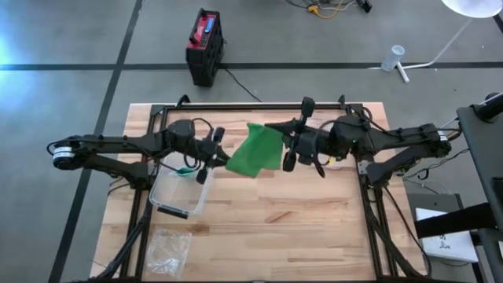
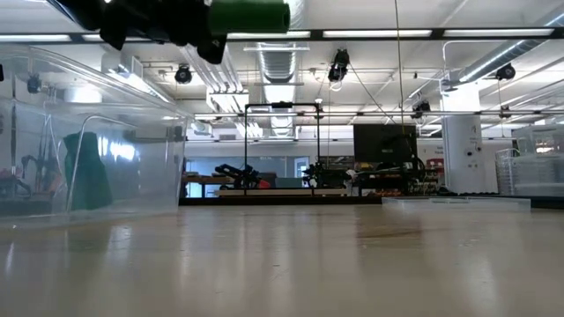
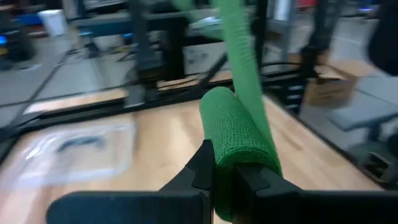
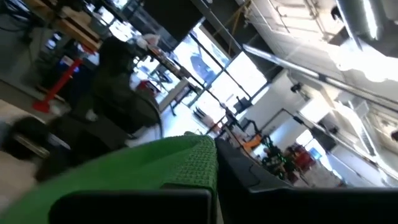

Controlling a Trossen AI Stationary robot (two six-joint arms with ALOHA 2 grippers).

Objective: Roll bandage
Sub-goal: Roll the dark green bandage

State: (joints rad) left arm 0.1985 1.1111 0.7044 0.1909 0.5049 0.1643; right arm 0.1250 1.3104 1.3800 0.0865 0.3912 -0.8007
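While both arms are hovering above the counter (image 1: 259, 220), the left pincer (image 1: 214, 157) is clamping the rolled green bandage (image 1: 253, 151), its woven loose end stretching across to the right pincer (image 1: 288, 141), which is pinching it shut.

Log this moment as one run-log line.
left pincer: shut on bandage roll | right pincer: shut on bandage's loose end | bandage: stretched between, above table

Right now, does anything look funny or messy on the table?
Nothing is spilled or broken. The green bandage is only partly rolled: it hangs in the air between the left gripper, shut on the rolled end, and the right gripper, shut on the loose end. A clear container sits below on the table.
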